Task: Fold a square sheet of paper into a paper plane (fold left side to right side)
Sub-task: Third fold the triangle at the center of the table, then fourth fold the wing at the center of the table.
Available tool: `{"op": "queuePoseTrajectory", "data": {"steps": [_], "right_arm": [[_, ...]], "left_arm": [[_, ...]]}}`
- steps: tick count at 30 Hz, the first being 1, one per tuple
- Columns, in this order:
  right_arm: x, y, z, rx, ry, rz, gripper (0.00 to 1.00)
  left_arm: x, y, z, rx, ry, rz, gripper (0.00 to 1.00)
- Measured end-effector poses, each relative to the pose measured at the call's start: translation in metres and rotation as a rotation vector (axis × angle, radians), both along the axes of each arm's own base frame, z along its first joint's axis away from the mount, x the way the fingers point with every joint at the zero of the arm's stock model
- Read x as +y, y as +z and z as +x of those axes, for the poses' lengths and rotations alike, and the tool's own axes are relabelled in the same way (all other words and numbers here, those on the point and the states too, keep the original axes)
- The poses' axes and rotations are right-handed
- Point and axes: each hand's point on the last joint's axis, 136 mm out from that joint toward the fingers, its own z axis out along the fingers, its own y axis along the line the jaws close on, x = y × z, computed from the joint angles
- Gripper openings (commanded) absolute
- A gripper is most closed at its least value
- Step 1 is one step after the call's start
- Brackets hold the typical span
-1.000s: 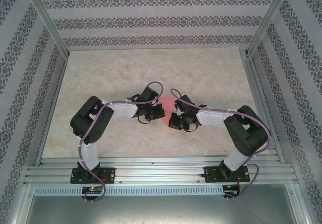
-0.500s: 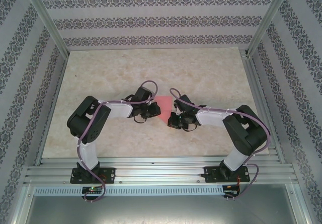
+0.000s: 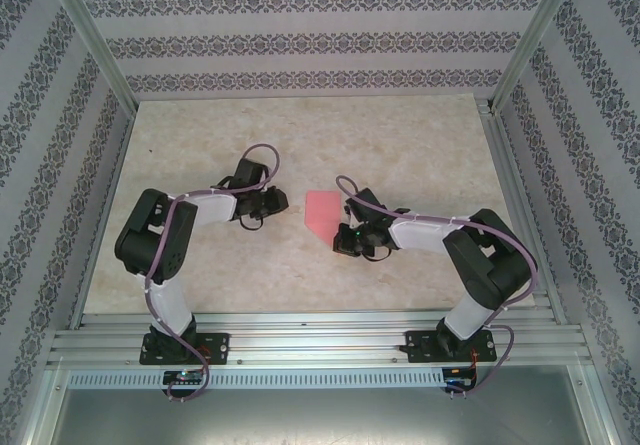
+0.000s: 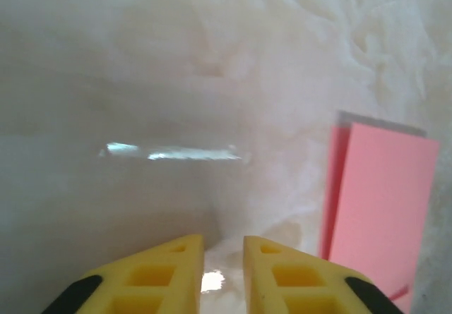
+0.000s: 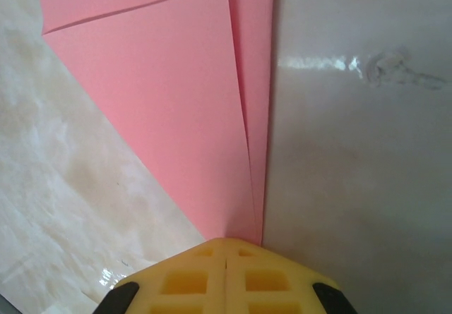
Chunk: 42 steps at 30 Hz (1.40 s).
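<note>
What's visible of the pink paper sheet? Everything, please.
The square sheet of paper is thin, plain salmon-pink, unmarked, already folded: a diagonal flap overlies a lower layer, tapering to a point. It lies flat on the marbled table. That point meets the shut right gripper; pinched or pressed, I cannot tell. The left gripper sits apart, to its left.

Left arm [image 3: 165,240]: rises from its base, elbow bent high, forearm reaching in from the left of the folded pink sheet of paper [image 3: 322,210].
Left gripper [image 3: 268,203]: near the sheet's left edge, apart from it; yellow fingers [image 4: 176,272] parted by a narrow gap, nothing between them.
Right arm [image 3: 470,255]: elbow bent out to the right of the sheet, forearm stretched leftward toward it.
Right gripper [image 5: 226,247]: fingertips pressed together, set on the sheet's pointed corner nearest the arm bases.
</note>
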Motion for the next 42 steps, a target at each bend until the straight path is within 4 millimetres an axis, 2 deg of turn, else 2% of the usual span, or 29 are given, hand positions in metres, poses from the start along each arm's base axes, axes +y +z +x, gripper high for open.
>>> {"op": "queuePoseTrajectory", "data": {"steps": [3, 5, 8, 10, 12, 15, 17, 20, 23, 33, 42], "right_arm": [[-0.010, 0.006, -0.007, 0.001, 0.027, -0.049, 0.19], [-0.013, 0.023, -0.003, -0.035, 0.042, -0.057, 0.20], [-0.011, 0.056, 0.020, -0.134, 0.044, -0.017, 0.20], [-0.010, 0.071, 0.038, -0.189, 0.042, 0.008, 0.20], [-0.009, 0.076, 0.050, -0.217, 0.045, 0.023, 0.19], [-0.002, 0.065, 0.058, -0.210, 0.066, 0.030, 0.17], [0.001, 0.050, 0.060, -0.183, 0.077, 0.022, 0.15], [0.000, 0.028, 0.060, -0.139, 0.085, -0.003, 0.14], [-0.004, 0.014, 0.059, -0.113, 0.087, -0.024, 0.14], [-0.009, 0.002, 0.066, -0.101, 0.074, -0.038, 0.13], [-0.011, 0.002, 0.068, -0.109, 0.083, -0.041, 0.13]], "left_arm": [[0.005, 0.019, 0.000, -0.033, 0.009, -0.017, 0.42], [0.004, 0.034, -0.005, -0.056, 0.002, -0.048, 0.48], [0.003, 0.050, -0.017, -0.073, -0.009, -0.089, 0.53], [0.001, 0.055, -0.024, -0.065, -0.012, -0.117, 0.56], [-0.003, 0.055, -0.031, -0.044, -0.016, -0.150, 0.57], [-0.010, 0.049, -0.043, 0.003, -0.029, -0.191, 0.58], [-0.017, 0.046, -0.050, 0.031, -0.045, -0.212, 0.58], [-0.028, 0.041, -0.055, 0.059, -0.069, -0.234, 0.58], [-0.036, 0.033, -0.060, 0.092, -0.087, -0.241, 0.59], [-0.071, 0.023, -0.053, 0.134, -0.144, -0.260, 0.58], [-0.083, 0.019, -0.047, 0.147, -0.158, -0.264, 0.55]]}}
